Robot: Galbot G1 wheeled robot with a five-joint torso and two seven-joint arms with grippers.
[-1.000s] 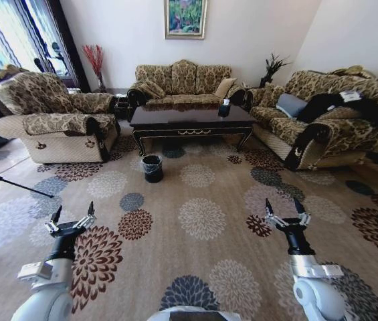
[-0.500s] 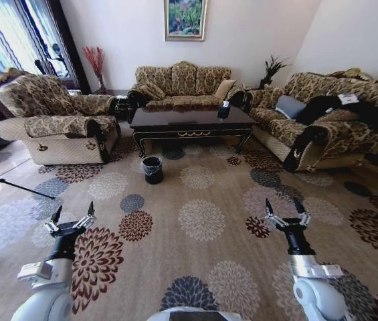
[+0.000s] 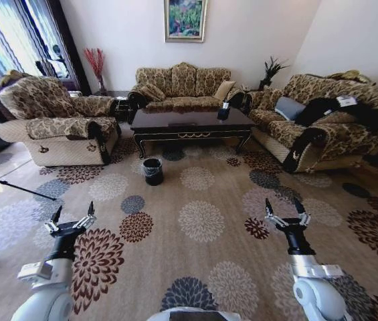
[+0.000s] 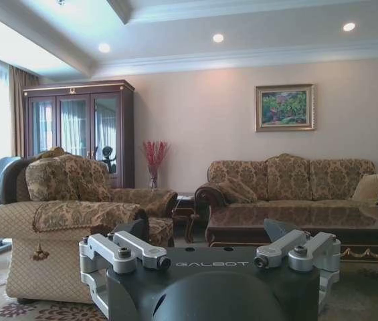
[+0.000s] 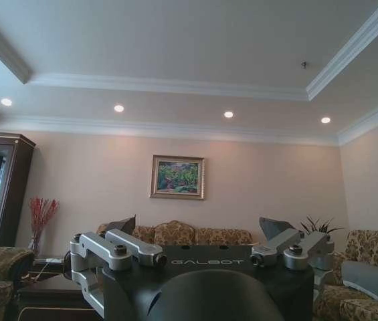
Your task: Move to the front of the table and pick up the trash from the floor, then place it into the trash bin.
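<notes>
The long glossy dark brown wooden table [image 3: 190,122] lies crosswise; the small round black trash bin [image 3: 152,171] stands at its near-left corner. Left gripper [image 3: 72,217] and right gripper [image 3: 286,210], well short of the table, hang spread, empty

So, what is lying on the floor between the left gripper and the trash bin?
In the head view, only bare flower-patterned carpet lies between the open left gripper and the trash bin; no object stands on that stretch.

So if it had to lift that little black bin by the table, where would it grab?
Probably the rim of the bin, from straight above: it stands upright on the carpet, open mouth upward, beside the table, so one wall fits between open fingers.
</notes>
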